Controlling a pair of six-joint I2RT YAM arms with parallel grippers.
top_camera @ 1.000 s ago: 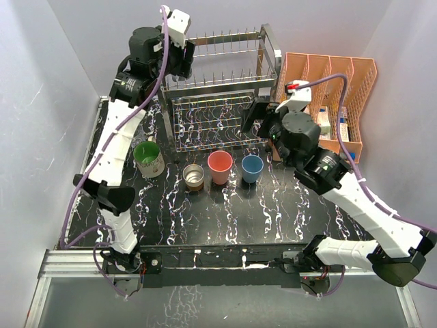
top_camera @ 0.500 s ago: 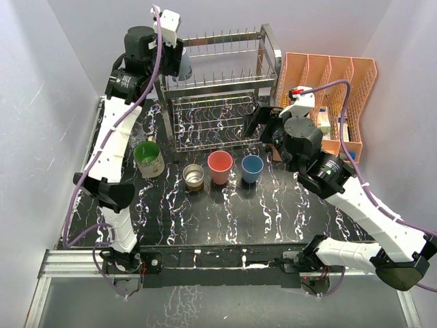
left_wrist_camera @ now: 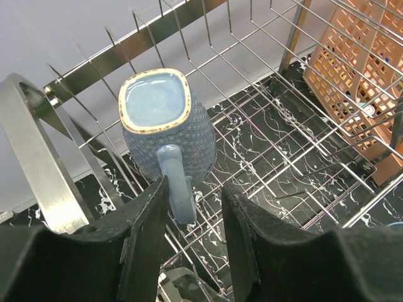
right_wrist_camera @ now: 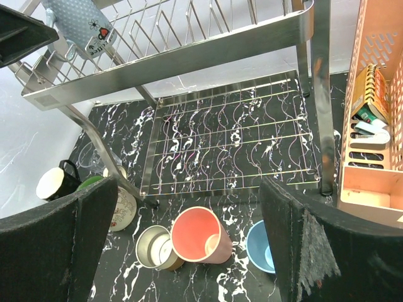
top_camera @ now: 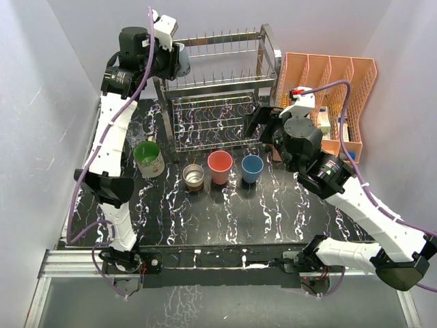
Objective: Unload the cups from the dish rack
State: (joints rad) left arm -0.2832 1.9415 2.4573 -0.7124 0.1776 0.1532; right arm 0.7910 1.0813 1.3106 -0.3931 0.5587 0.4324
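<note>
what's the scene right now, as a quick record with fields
left tool: open, fingers either side of blue mug handle
blue mug: at rack upper tier, left end
right tool: open, holding nothing, by rack's right end
on table, row in front of rack: green mug, metal cup, pink cup, blue cup
beside rack: orange organizer

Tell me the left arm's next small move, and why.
Probably close the left claw on the handle of the grey-blue mug. The handle sits inside the claw, against one side, with a gap showing on the other. The mug appears to rest among the upper prongs of the dish rack, so it seems not yet gripped for lifting.
</note>
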